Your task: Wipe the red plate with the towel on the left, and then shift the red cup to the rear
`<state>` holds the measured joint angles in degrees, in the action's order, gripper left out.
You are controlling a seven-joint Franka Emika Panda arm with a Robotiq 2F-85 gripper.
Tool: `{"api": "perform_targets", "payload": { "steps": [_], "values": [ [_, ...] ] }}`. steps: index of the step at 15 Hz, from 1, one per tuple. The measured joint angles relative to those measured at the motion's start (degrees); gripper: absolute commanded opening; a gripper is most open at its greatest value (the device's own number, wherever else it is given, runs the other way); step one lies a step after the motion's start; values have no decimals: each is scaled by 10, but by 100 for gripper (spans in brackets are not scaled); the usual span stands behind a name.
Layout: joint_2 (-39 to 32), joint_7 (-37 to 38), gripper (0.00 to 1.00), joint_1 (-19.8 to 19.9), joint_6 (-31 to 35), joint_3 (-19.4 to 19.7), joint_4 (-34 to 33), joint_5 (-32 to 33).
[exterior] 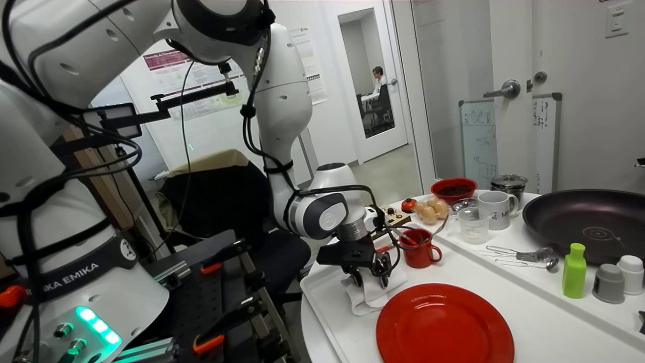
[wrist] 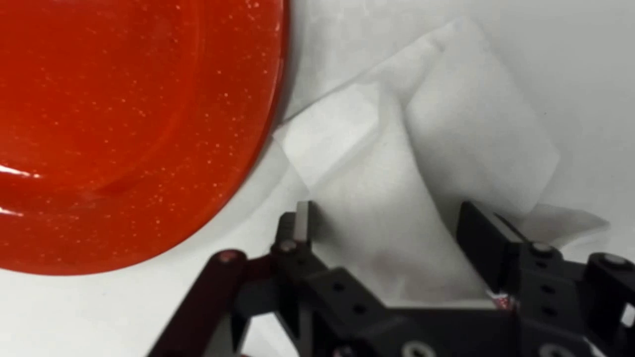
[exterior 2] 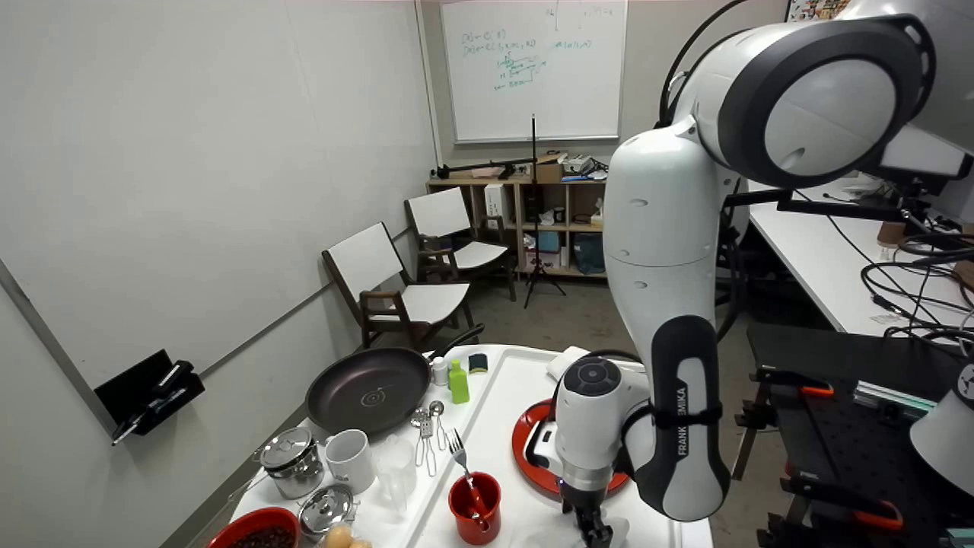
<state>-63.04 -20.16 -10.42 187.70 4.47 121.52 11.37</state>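
Wrist view: one black end effector (wrist: 385, 213), jaws well apart and gripping nothing, straddles one folded white cloth towel (wrist: 436, 129) just beside one round, glossy red plate (wrist: 134, 119). In an exterior view, the towel lies near the robot-side edge of one white tray (exterior: 484, 282), one glossy red mug (exterior: 418, 256) near the opposite edge.

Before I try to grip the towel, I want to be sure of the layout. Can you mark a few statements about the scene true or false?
1. The gripper is open, with towel showing between its jaws. True.
2. The towel lies on the red plate. False: it lies beside it.
3. The red cup has a fork in it. True.
4. The green bottle lies on its side. False: it stands upright.
5. The red cup stands apart from the red plate. True.
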Motion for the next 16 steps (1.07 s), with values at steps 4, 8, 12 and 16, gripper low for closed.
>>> {"api": "perform_targets", "payload": {
  "steps": [4,8,12,16],
  "values": [
    [-2,0,12,2,0,1,-3,0],
    [-4,0,0,3,0,2,-7,0],
    [-1,0,1,3,24,2,0,2],
    [18,0,1,5,73,3,29,3]
  ]
}}
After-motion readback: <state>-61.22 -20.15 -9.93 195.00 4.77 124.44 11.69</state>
